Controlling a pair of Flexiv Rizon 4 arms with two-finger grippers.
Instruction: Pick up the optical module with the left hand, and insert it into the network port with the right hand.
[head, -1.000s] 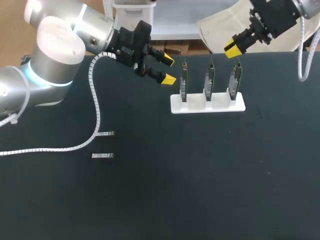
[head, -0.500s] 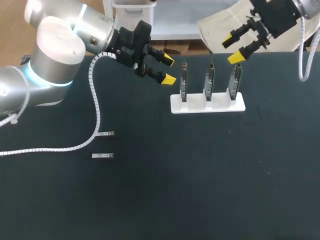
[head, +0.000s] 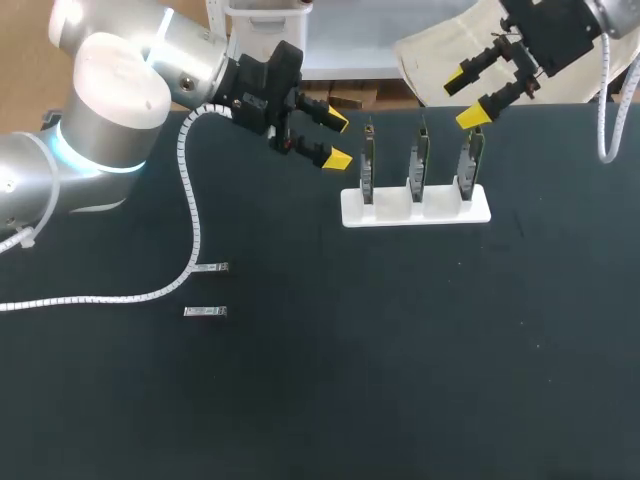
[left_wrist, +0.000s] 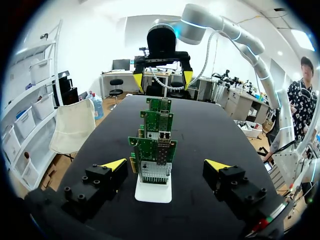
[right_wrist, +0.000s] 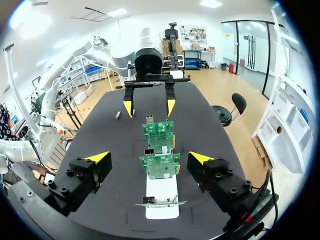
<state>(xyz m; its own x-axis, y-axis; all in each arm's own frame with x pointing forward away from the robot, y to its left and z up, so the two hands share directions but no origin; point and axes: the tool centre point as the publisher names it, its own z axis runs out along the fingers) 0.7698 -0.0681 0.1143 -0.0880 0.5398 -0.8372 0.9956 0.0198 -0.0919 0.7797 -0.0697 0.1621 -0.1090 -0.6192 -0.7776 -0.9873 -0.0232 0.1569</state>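
The white stand (head: 415, 207) sits toward the far side of the black bench (head: 400, 380) and holds three network cards (head: 420, 160) upright in a row. The left arm (head: 110, 110) has its jaws above the bench just left of the stand, spread wide with nothing between them. The right arm (head: 560, 30) has its jaws above and behind the stand's right end, close to the rightmost card, likewise apart and empty.

Two optical modules lie flat on the bench, well to the left of the stand and nearer the front. One (head: 211, 268) lies just beside the left arm's white spiral cable conduit (head: 190, 215), and the other (head: 205, 312) lies just in front of the first.

In the left wrist view the stand (left_wrist: 153, 190) is ahead, centred between the open yellow tips, with its cards lined up one behind another and the right arm's jaws beyond the far card. The right wrist view shows the stand (right_wrist: 162, 200) from the opposite end, with the left arm's jaws beyond it.
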